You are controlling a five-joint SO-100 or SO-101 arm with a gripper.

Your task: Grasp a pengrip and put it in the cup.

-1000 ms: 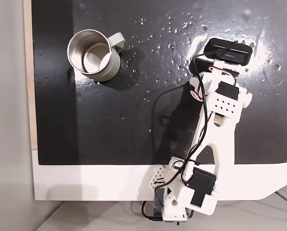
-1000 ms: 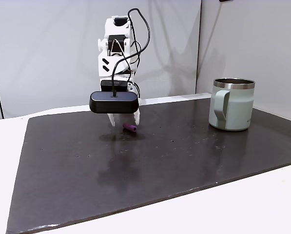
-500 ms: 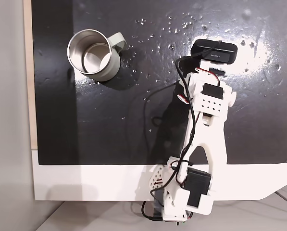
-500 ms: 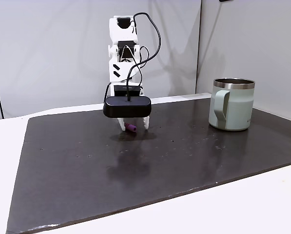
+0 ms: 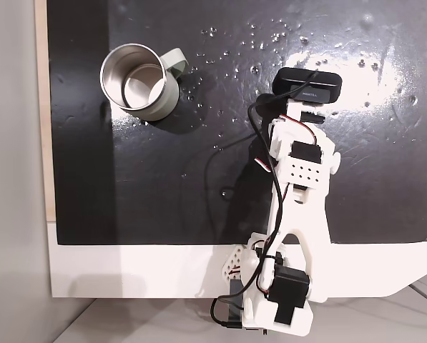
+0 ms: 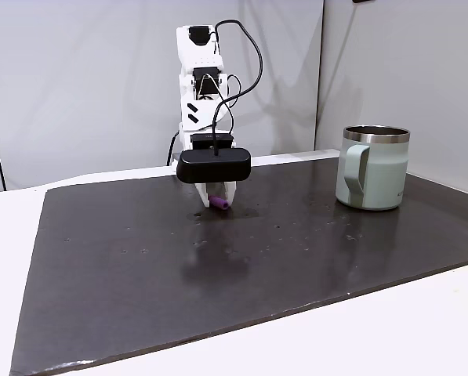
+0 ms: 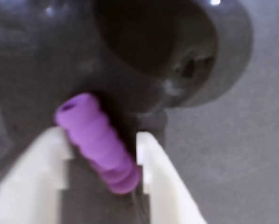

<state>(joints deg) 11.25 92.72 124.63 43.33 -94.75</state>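
Closing claw (image 7: 102, 154) around pengrip (image 7: 98, 141), lying slantwise between still-parted fingers on mat. I am fearing soft tube is rolling out sideways; cup (image 6: 373, 168) standing well apart.

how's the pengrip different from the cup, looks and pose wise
Size: the pengrip is tiny; the cup is far larger.
Colour: the pengrip is purple and ribbed; the cup is smooth pale grey-green with a shiny steel inside.
Pose: the pengrip lies tilted between the fingers of the gripper; the cup stands upright on the black mat, well apart from the arm.
Shared: both are roughly cylindrical and hollow.
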